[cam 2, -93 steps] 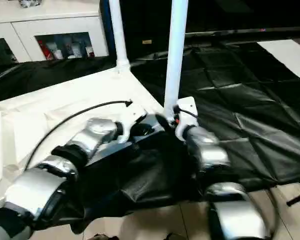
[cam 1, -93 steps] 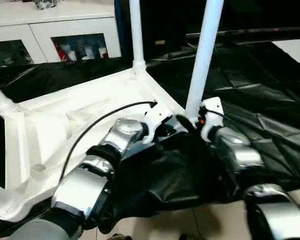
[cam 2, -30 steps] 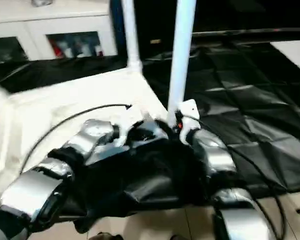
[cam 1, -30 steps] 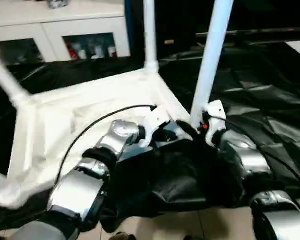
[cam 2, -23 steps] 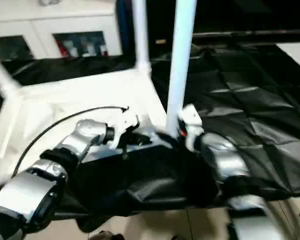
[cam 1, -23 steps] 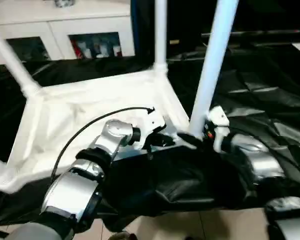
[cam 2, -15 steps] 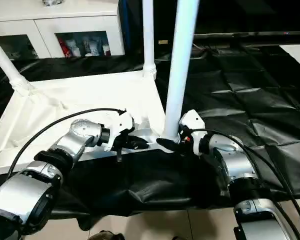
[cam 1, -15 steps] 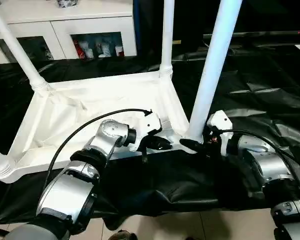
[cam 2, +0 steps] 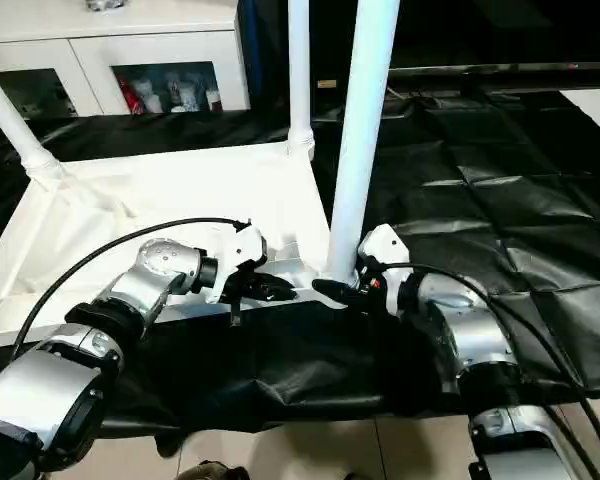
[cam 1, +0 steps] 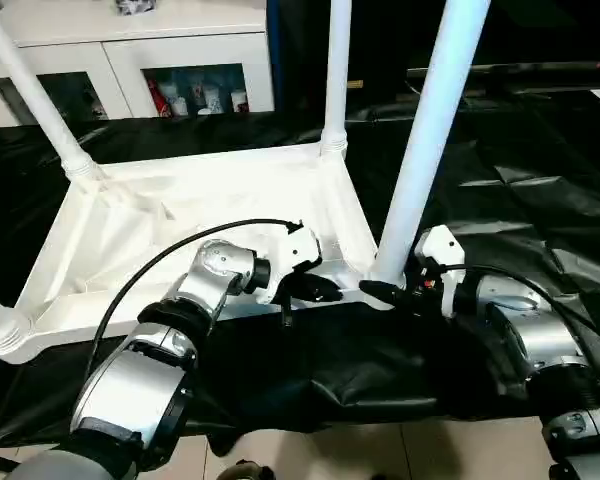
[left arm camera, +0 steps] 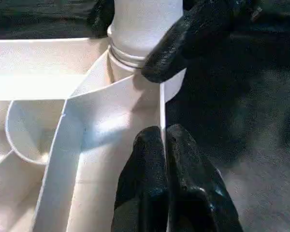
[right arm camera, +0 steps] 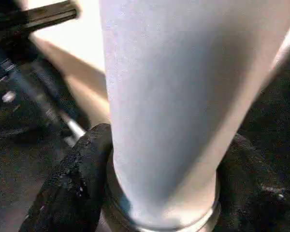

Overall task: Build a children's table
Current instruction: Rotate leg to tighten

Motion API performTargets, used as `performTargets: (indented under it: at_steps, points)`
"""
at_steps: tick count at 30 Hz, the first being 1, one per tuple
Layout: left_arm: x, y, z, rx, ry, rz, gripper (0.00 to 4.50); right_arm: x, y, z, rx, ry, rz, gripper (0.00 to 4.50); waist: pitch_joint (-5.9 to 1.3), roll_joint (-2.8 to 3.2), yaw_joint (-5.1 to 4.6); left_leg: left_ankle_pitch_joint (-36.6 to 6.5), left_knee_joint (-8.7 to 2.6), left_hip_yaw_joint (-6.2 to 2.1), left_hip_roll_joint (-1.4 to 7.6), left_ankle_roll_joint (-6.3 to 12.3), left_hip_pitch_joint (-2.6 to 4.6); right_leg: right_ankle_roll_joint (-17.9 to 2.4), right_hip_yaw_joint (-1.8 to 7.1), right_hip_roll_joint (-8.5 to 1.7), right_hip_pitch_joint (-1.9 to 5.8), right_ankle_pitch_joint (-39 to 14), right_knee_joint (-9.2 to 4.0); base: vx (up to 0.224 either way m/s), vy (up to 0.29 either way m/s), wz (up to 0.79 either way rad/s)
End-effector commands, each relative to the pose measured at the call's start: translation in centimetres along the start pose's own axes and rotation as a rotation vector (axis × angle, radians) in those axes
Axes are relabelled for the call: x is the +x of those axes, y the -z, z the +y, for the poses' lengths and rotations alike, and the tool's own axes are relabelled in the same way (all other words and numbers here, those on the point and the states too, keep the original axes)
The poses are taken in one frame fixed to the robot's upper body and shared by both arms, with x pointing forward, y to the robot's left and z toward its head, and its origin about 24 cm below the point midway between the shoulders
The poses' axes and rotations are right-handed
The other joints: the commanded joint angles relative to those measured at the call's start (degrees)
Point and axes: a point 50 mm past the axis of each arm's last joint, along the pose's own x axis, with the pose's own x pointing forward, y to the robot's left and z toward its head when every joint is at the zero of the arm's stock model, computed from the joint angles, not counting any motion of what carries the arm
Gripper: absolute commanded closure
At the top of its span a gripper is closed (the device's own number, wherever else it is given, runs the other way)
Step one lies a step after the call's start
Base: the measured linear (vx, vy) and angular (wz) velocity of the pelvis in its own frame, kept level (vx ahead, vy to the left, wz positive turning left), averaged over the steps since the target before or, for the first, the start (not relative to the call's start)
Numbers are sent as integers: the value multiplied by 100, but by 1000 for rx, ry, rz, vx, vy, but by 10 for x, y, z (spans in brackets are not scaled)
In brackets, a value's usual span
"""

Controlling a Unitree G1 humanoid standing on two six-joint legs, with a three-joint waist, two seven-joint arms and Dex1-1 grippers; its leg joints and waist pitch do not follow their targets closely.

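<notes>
Upside down on the black-draped counter [cam 1: 540, 180] lies the white tabletop [cam 1: 180, 225], ribbed underside up, legs standing in its corner sockets. Near-right leg [cam 1: 425, 140] rises tall between the two arms and blocks part of the view behind it; far-right leg [cam 1: 336, 70] stands at the back corner, far-left leg [cam 1: 35, 95] leans at the left back corner, and a near-left corner socket [cam 1: 2, 335] sits at the picture's edge.

Left gripper [left arm camera: 164, 145] has its fingers pressed together on the thin outer wall of the tabletop, close to the near-right socket. Right gripper [right arm camera: 159, 188] straddles the base of the near-right leg, one black finger [right arm camera: 77, 179] on each side, snug against the leg just above the socket collar.

A black cable [cam 1: 180, 250] loops over the left forearm across the tabletop. Behind the counter stands a white cabinet [cam 1: 130, 40] with glass doors and small bottles [cam 1: 195, 98] inside. Tiled floor [cam 1: 380, 450] shows at the near edge.
</notes>
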Motion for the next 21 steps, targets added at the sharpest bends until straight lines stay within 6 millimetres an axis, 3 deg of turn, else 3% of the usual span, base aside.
performTargets:
  at_steps: [1,2,5,6,7,9,10,15,16,20,21]
  points:
    - [3,-11,9,-1,-98,-11,450,6,10,-4,54,128,35,182,-443,-84,-54,-1623,-435,-272,410,236,206,-1178,254,-442,214,-2081,-401,0,0,0]
    - [7,-14,10,-8,-129,-10,450,10,12,-5,93,199,33,183,-443,-38,-74,-1700,-447,-286,405,167,207,-1151,249,-439,221,-2127,-401,0,0,0]
    - [15,-21,12,-23,-191,-10,450,19,14,-7,170,326,30,183,-451,-62,-138,-1756,-451,-289,391,110,207,-1146,253,-441,235,-2002,-412,0,0,0]
    - [20,-24,12,-34,-223,-11,450,24,14,-7,200,379,30,183,-453,-1,-176,-1740,-455,-290,393,104,205,-1201,261,-432,221,-1823,-394,0,0,0]
    - [25,-29,12,-45,-258,-15,450,31,13,-7,240,440,28,183,-465,-31,-212,-1736,-450,-285,386,103,206,-1256,259,-427,230,-1665,-389,0,0,0]
    - [35,-37,11,-54,-309,-21,450,44,10,-4,308,522,29,183,-469,62,-267,-1783,-441,-283,361,82,205,-1286,253,-425,232,-1574,-390,0,0,0]
    - [38,-39,10,-52,-321,-23,450,49,8,-3,328,536,30,183,-468,48,-306,-1794,-442,-295,349,92,197,-1304,243,-419,252,-1539,-396,0,0,0]
    - [46,-44,3,-32,-273,-44,450,67,-6,11,277,431,-7,183,-495,70,-335,-1534,-407,-272,341,397,154,-1332,213,-417,292,-1179,-372,0,0,0]
    - [46,-44,3,-29,-261,-49,450,68,-10,12,269,416,-30,127,-498,66,-331,-1513,-403,-270,343,420,153,-1333,211,-420,299,-1163,-368,0,0,0]
    - [43,-42,4,-19,-244,-53,450,65,-13,8,244,410,-52,111,-504,51,-325,-1398,-393,-268,357,542,142,-1394,207,-418,309,-1070,-342,0,0,0]
    - [41,-41,4,-12,-233,-55,450,63,-14,6,231,406,-62,87,-505,44,-321,-1363,-390,-264,357,566,141,-1398,206,-420,306,-1100,-340,0,0,0]
